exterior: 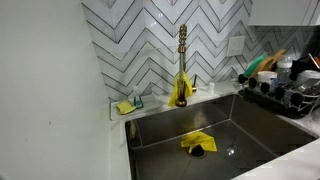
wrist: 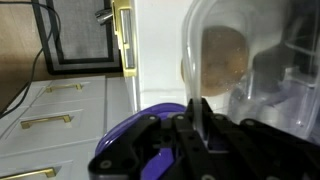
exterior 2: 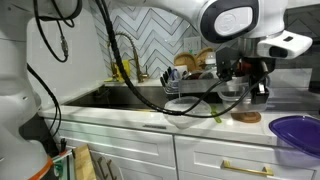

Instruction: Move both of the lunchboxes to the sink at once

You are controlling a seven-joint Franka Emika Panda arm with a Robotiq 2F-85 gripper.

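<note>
Since the wrist view sat closest, I logged it first: gripper [wrist: 198,125] fingers pressed together on a clear plastic rim, pinching the lunchboxes [wrist: 240,60] edge-up. I could not separate the two layers. Below them was a purple lid [wrist: 155,112], and a brown round blur showed through the plastic. Past that were white cabinet fronts [wrist: 60,100] with gold handles [wrist: 45,121].

In an exterior view the gripper [exterior 2: 248,88] hung over the white counter [exterior 2: 140,118], near a round wooden disc [exterior 2: 247,117]. It was well apart from the sink [exterior 2: 110,97], so the lunchboxes were not in the basin. That view also showed the jaws closed on the clear plastic.

Only the exterior view aimed at the basin showed its inside: a yellow cloth [exterior: 197,142] by the drain. The gold faucet [exterior: 182,60] stood behind it, a small sponge tray [exterior: 127,105] sat on the ledge, and a dish rack [exterior: 285,90] was off to one side. The chevron tile wall [exterior: 150,40] was farthest back.
</note>
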